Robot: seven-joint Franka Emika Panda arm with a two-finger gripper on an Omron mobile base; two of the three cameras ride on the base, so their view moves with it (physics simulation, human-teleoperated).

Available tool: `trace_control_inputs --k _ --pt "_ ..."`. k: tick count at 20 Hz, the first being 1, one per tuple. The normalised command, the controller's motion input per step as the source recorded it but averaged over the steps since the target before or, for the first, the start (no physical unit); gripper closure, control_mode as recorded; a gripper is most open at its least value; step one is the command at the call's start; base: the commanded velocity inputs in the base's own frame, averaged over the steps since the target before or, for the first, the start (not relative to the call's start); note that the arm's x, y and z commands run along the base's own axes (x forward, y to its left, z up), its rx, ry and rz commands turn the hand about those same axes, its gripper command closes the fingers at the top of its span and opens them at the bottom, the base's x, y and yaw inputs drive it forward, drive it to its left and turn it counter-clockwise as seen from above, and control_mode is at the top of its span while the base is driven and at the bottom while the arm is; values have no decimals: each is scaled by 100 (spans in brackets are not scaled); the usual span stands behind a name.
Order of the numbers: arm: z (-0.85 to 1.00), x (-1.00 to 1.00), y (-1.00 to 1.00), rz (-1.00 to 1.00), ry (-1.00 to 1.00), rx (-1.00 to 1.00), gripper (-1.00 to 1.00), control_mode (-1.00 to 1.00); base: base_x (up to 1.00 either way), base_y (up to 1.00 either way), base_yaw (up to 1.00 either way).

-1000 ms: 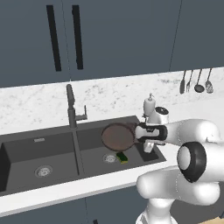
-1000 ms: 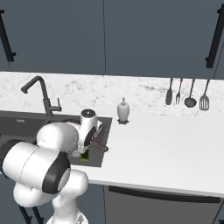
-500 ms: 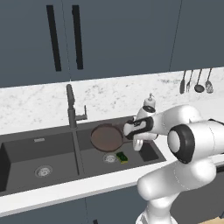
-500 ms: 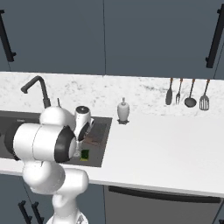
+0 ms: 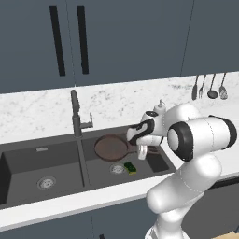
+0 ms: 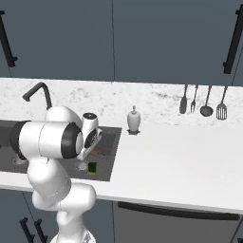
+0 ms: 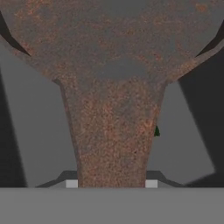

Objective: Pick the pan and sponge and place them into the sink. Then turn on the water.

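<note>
**Pan held over the right basin, sponge already down**

The pan (image 5: 111, 146) hangs level above the right basin of the sink (image 5: 28, 161), its handle clamped in the gripper (image 5: 132, 138). The hand view shows the rusty-brown handle (image 7: 114, 144) running straight up between the fingertips into the pan's round body, so the jaws are closed on it.

Counted: one pan, one sponge (image 5: 130, 167), one faucet (image 5: 77, 115), one soap dispenser (image 6: 134, 119), two basins with one round drain each, and four utensils (image 6: 202, 100) hanging on the back wall.

The sponge lies on the floor of the right basin, just beside that basin's drain (image 5: 116, 169) and below the pan's near edge. In the right base view it shows as a small green block (image 6: 92, 167) near the sink's front right corner.

The pan sits close to the divider between the basins and near the faucet's base. The left basin holds nothing but its drain (image 5: 45, 182), and the counter (image 6: 185, 161) right of the sink lies open toward the utensils.
</note>
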Motion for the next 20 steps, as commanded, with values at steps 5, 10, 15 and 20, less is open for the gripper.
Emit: trace_control_inputs --k 5,10,15,20 --pt "0 20 0 0 12 0 100 -100 0 0 0" --pt "0 19 10 0 3 0 100 -100 0 0 0" --pt "-8 4 20 0 1 -1 100 -100 0 0 0" --pt "-34 0 25 0 0 -3 100 -100 0 0 0"
